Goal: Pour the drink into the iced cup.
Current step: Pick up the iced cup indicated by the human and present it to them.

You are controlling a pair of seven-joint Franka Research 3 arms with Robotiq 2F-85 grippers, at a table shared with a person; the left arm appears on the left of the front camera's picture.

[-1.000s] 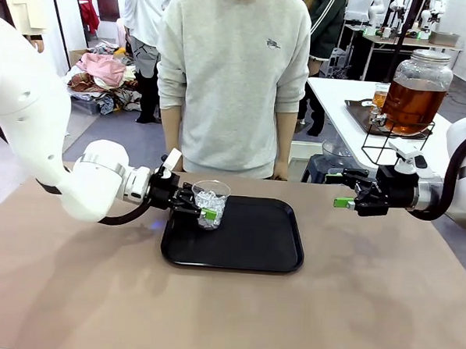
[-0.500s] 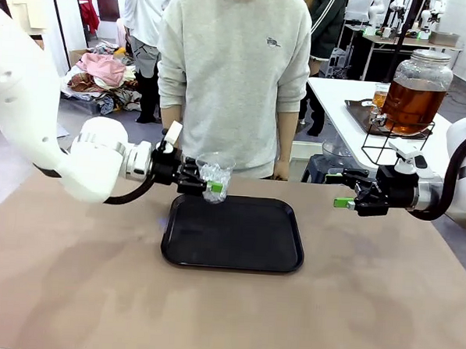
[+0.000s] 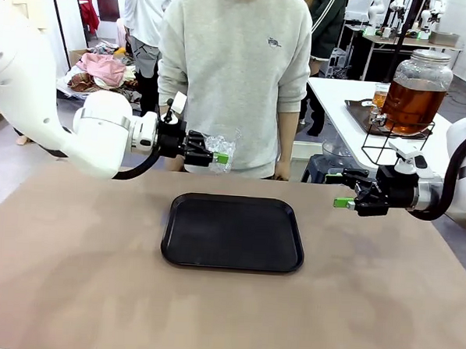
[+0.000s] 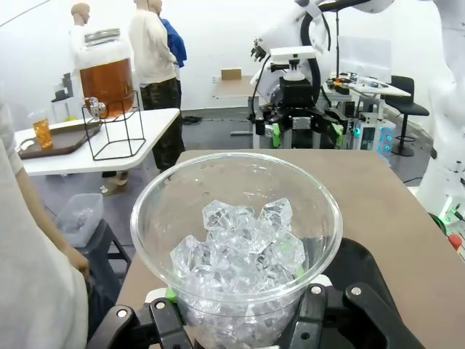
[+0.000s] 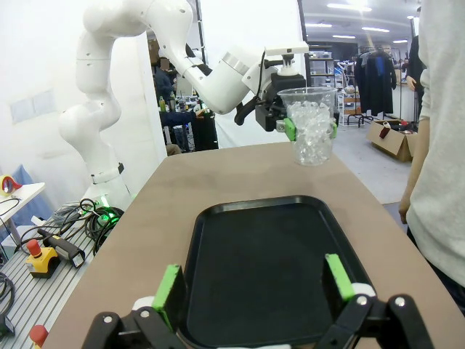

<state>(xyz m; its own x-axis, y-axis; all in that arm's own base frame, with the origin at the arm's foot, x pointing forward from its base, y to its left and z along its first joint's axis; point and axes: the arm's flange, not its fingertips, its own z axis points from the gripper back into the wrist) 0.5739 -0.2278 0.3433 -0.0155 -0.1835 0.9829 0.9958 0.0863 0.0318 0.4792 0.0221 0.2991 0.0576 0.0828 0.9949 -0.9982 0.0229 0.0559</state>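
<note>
Our left claw point(image 3: 212, 155) pinches the cup point(image 3: 221, 148) (full of ice) above the tray point(image 3: 233, 232); our right claw point(image 3: 343, 190) hangs spread.

Iced cup point(image 3: 221, 148) — higher, off tray point(image 3: 233, 232)

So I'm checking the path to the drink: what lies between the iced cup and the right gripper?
In the front view, the iced cup and the right gripper are separated by open air, with the person's torso behind and the black tray below.
</note>
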